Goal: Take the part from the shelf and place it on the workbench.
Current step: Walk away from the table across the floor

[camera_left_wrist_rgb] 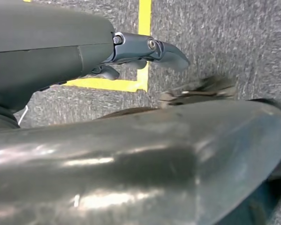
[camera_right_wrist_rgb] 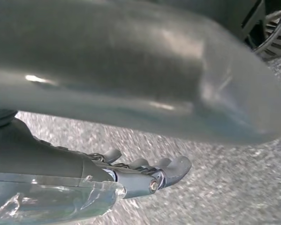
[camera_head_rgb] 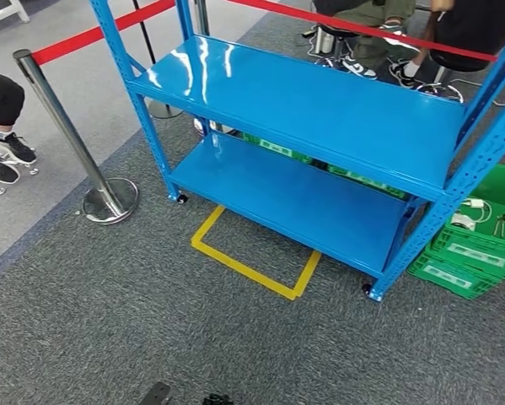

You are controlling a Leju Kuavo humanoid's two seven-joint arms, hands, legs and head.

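Observation:
The blue metal shelf (camera_head_rgb: 300,110) stands ahead of me, and its two visible levels are bare. My left hand (camera_left_wrist_rgb: 146,49) hangs over grey carpet beside a corner of yellow floor tape (camera_left_wrist_rgb: 143,70), its fingers stretched out and holding nothing. My right hand (camera_right_wrist_rgb: 142,176) also hangs over the carpet with its fingers nearly straight. A crinkled clear plastic piece (camera_right_wrist_rgb: 61,201) lies against the back of that hand. I cannot tell whether the hand holds it or what it wraps.
A yellow tape rectangle (camera_head_rgb: 253,266) marks the floor before the shelf. A chrome stanchion (camera_head_rgb: 106,194) with a red belt stands at the left, and green crates (camera_head_rgb: 485,236) sit at the right. Seated people's legs show behind the shelf (camera_head_rgb: 370,51) and at the far left (camera_head_rgb: 2,126).

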